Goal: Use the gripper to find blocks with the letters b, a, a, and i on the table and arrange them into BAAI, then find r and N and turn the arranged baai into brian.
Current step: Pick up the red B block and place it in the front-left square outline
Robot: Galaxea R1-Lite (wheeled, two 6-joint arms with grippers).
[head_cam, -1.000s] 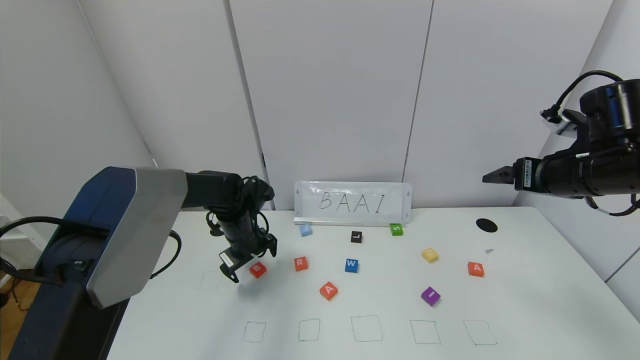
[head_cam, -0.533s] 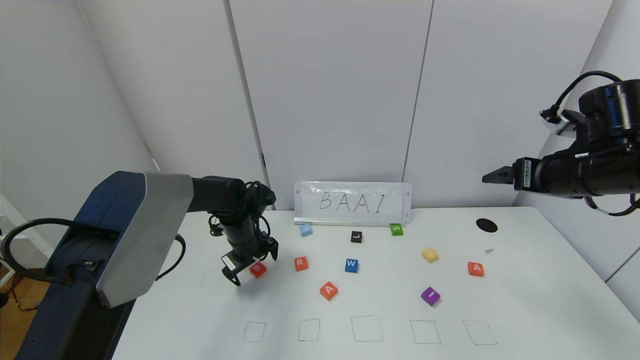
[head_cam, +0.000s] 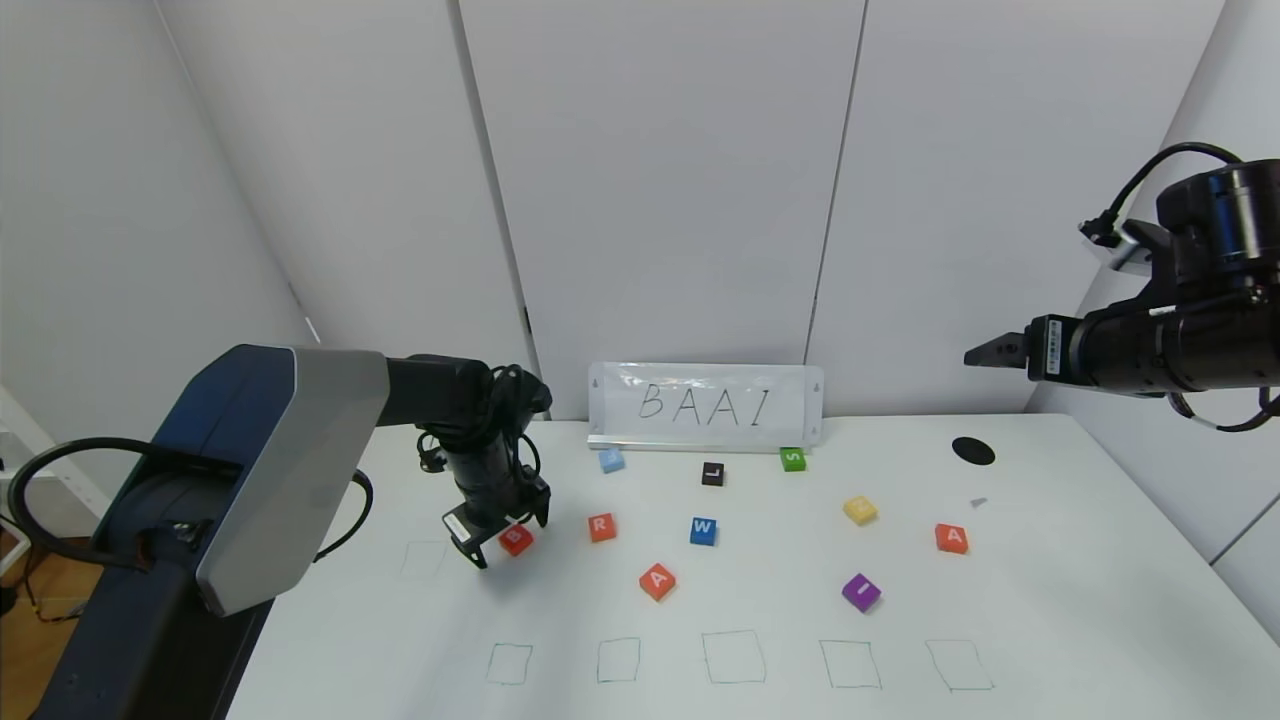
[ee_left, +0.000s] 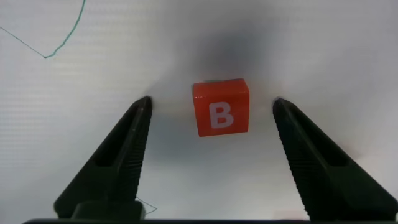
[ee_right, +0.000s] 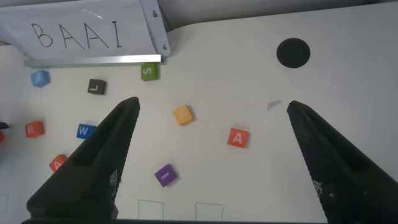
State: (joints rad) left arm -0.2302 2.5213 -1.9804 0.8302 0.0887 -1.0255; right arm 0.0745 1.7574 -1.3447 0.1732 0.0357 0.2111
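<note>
Down on the table (head_cam: 1050, 600), left tool (ee_left: 211, 115) stands open astride the B block (ee_left: 220, 107), untouched.

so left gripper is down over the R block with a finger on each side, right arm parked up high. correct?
Wrong block. The left wrist view shows the left gripper straddling the B block, a finger on each side, not touching it. The R block sits apart, farther right. The right gripper is parked high, as you said.

left hand (ee_left: 211, 112) low, right hand (ee_right: 211, 118) raised
</note>
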